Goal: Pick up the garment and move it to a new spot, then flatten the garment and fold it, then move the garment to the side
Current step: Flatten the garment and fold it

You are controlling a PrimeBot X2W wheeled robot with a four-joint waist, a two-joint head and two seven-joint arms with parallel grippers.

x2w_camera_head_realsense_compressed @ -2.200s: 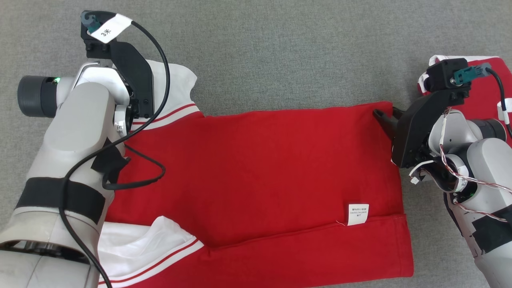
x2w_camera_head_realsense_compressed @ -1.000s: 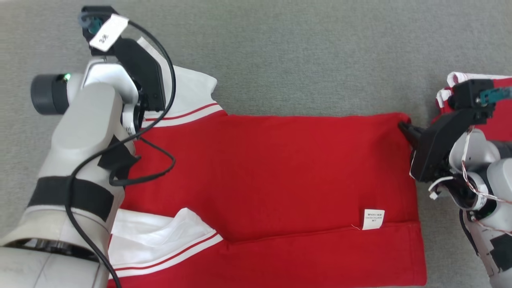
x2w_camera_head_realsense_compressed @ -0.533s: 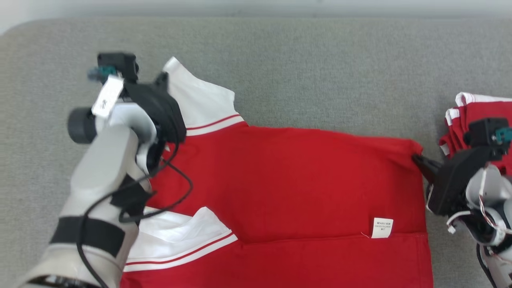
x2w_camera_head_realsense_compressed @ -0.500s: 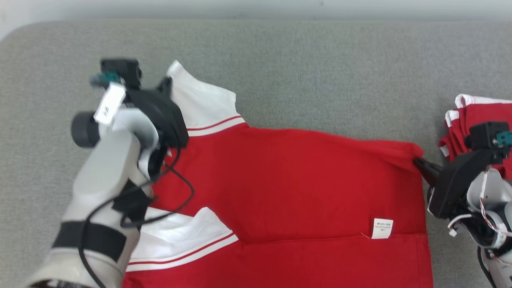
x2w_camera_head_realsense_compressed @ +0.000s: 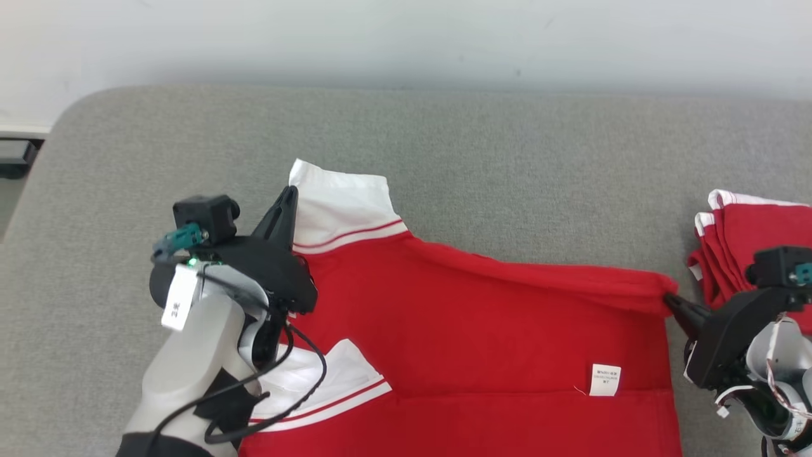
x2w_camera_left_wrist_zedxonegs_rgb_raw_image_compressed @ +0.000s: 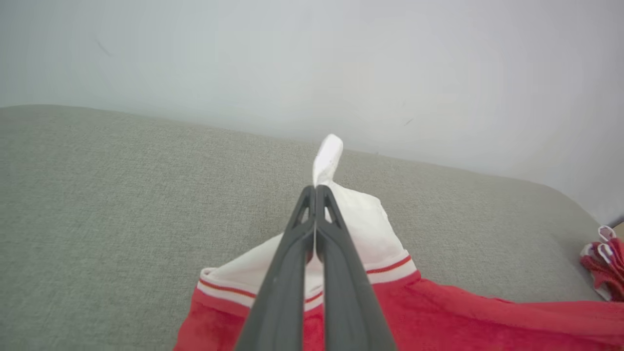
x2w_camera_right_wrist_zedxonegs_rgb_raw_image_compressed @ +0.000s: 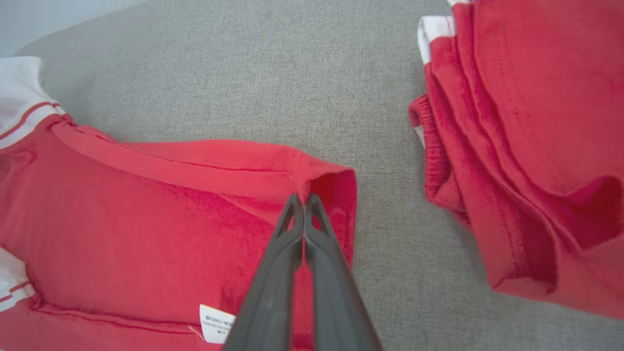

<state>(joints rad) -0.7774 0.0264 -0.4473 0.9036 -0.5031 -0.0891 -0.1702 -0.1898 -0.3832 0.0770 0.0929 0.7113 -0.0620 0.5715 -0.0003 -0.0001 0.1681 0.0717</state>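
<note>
Both grippers are now closed on the far edge of the red garment (x2w_camera_head_realsense_compressed: 482, 317), which lies spread across the grey cushion (x2w_camera_head_realsense_compressed: 507, 146). A second ago that edge lay flat; now we see it drawn up into a taut ridge between the two arms. The head camera has tipped up as well, bringing the pale wall (x2w_camera_head_realsense_compressed: 406, 38) into view, so we put the wider shift down to the camera rather than the cloth. The left gripper (x2w_camera_head_realsense_compressed: 290, 193) has its fingers pressed together on the white sleeve (x2w_camera_left_wrist_zedxonegs_rgb_raw_image_compressed: 360, 214), with a twist of cuff poking out past the tips (x2w_camera_left_wrist_zedxonegs_rgb_raw_image_compressed: 315, 187). The right gripper (x2w_camera_head_realsense_compressed: 669, 299) is likewise pinched tight on the red hem corner (x2w_camera_right_wrist_zedxonegs_rgb_raw_image_compressed: 303, 197), which puckers into an open loop just beside the fingertips. We judge the flattening done and a fold in hand, the far edge ready to be carried towards the robot. The near strip is already turned over, with the white care label (x2w_camera_head_realsense_compressed: 604, 379) sitting on its crease. The cloth is a soft matte knit that sags between the two holds, with white sleeves trimmed in thin red stripes. A stack of folded red garments (x2w_camera_head_realsense_compressed: 755, 235) sits near the right arm, apart from the hem.
</note>
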